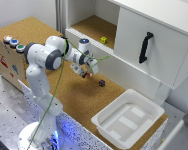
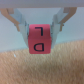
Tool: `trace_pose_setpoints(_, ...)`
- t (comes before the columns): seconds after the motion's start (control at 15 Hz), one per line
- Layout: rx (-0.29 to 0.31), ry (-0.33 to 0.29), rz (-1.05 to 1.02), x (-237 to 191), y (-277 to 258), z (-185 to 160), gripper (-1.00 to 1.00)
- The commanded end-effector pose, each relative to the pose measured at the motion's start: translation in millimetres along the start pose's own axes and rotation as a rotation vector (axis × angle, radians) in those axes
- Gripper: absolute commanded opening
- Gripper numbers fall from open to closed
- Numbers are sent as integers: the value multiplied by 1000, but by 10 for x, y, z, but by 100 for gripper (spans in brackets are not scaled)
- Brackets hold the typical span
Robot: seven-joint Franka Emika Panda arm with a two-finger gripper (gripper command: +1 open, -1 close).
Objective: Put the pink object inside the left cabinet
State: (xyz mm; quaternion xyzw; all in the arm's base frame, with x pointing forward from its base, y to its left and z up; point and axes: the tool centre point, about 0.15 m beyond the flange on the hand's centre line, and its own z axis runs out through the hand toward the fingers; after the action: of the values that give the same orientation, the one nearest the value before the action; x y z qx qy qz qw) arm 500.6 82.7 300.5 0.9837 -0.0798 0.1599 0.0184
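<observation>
My gripper (image 1: 85, 73) hangs over the cork table in front of the cabinet. In the wrist view its two fingers (image 2: 20, 24) are closed on the sides of the pink object (image 2: 40, 38), a small reddish-pink cube with black letters, held a little above the cork. In the exterior view the cube is only a small reddish spot at the fingertips. The left cabinet (image 1: 94, 26) is the open white-walled bay with a cork floor, behind and above the gripper. A small yellow block (image 1: 103, 40) lies inside it.
A dark purple small block (image 1: 101, 83) lies on the cork table just to the exterior view's right of the gripper. A white bin (image 1: 128, 118) stands at the front right. The white door with a black handle (image 1: 145, 47) closes the right section. Coloured buttons (image 1: 14, 43) sit at the left.
</observation>
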Motion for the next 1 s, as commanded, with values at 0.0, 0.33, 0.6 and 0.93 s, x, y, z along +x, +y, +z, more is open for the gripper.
trace_pose_setpoints(0.0, -76, 81, -88, 280, -320, -1052, -100)
trace_pose_setpoints(0.33, 29, 171, -175, 917, -785, -1675, -100)
trace_pose_setpoints(0.6, 29, 195, -220, 1399, -1069, -1754, -100)
trace_pose_setpoints(0.93, 23, 149, -256, 1782, -1388, -1511, -100)
